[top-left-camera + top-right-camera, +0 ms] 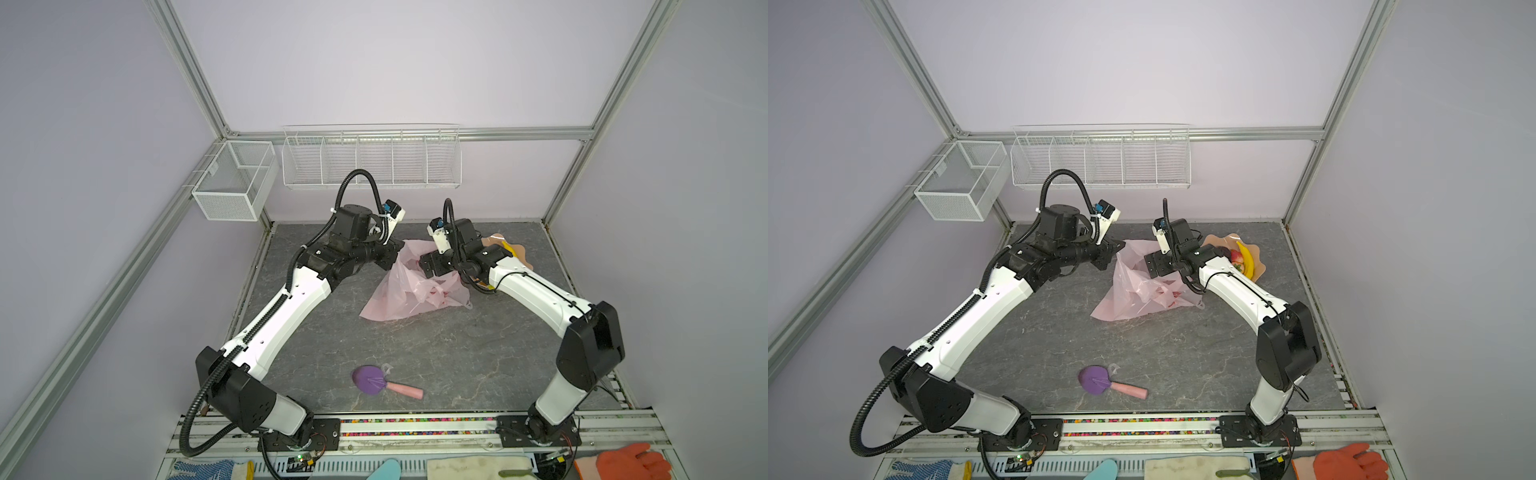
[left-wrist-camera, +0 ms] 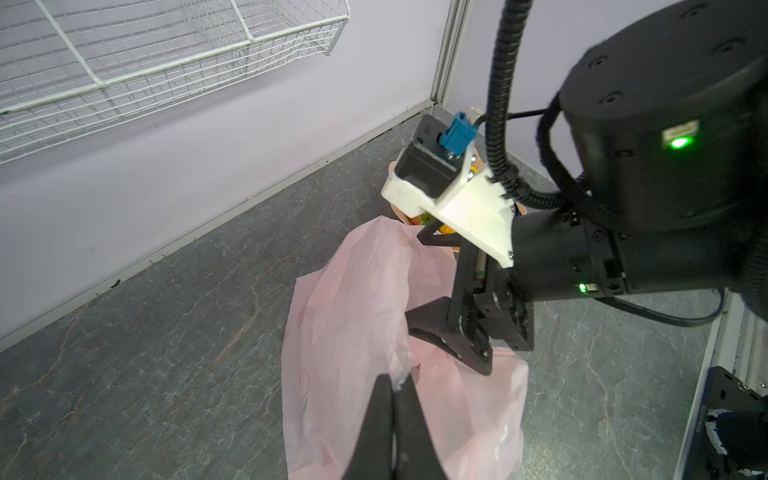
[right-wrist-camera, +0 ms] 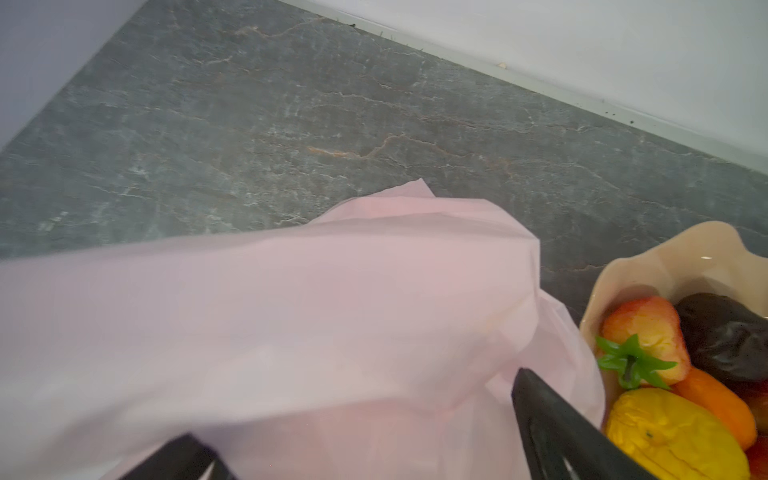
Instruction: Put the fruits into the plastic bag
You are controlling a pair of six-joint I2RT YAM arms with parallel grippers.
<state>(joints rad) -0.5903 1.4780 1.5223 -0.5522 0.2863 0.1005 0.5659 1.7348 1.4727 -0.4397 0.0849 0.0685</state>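
Grey tabletop (image 1: 457,353): bag (image 1: 395,299), bowl (image 1: 1219,240), purple tool (image 1: 370,380)

Left arm (image 1: 291,307) and right arm (image 1: 528,286) stretched forward, wrists turned inward facing each other, left gripper (image 2: 392,384) jaws pressed together, right gripper (image 3: 353,403) jaws spread wide, tilted down

Top views overhead, facing down; wrist views close, share plastic bag (image 2: 353,291).
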